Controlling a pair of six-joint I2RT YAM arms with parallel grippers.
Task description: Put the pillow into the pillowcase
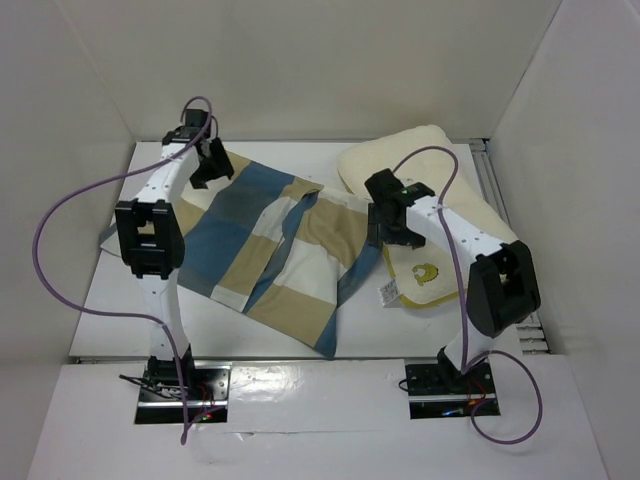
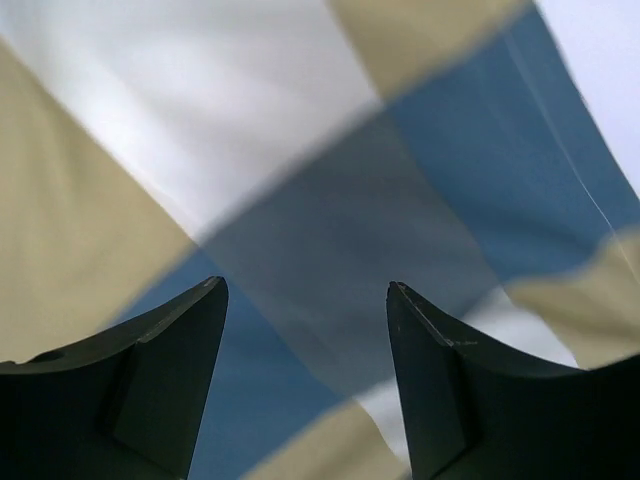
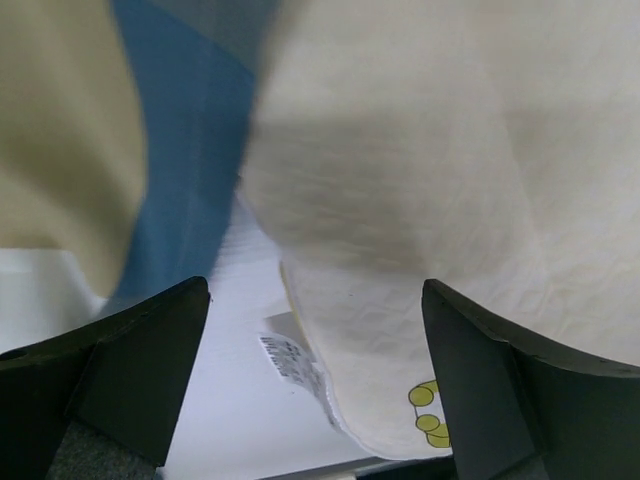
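L gripper [image 1: 212,166] at far-left end of bench [image 1: 120,325], over far corner of pillowcase [image 1: 270,250]. L wrist view: gripper [image 2: 305,290] has fingers apart, nothing between them, so open; checked cloth [image 2: 330,230] fills the view beneath, blue, tan and white blocks, blurred from closeness. Cannot tell if the tips touch the cloth. Pillowcase lies limp and mostly flat on bench, centre-left, set diagonal, near corner pointing toward the arm bases; a long fold or loose flap runs down its middle from far-centre toward near-left. Pillow [image 1: 425,150] sits on R side of bench, plump, cream, running from far-centre toward near-right, wholly outside the case. Near-left corner shows yellow emblem [image 1: 428,272] and a small white label [image 1: 388,290] sticking out from the edge. Pillow's L edge meets pillowcase's R edge; R wrist view has cream quilting [image 3: 420,180] just beside blue-tan cloth [image 3: 180,150], touching or overlapping, which lies on top not clear. R gripper [image 1: 395,232] hangs over pillow's L edge, arm lying across pillow. R wrist view: gripper [image 3: 315,290] wide open, fingers either side of pillow's corner but above it, no grip; label [image 3: 290,360] and emblem [image 3: 430,410] low in that view, bare bench to the L. Purple cables [image 1: 60,280] loop off both arms. White walls [image 1: 330,70] on three sides.
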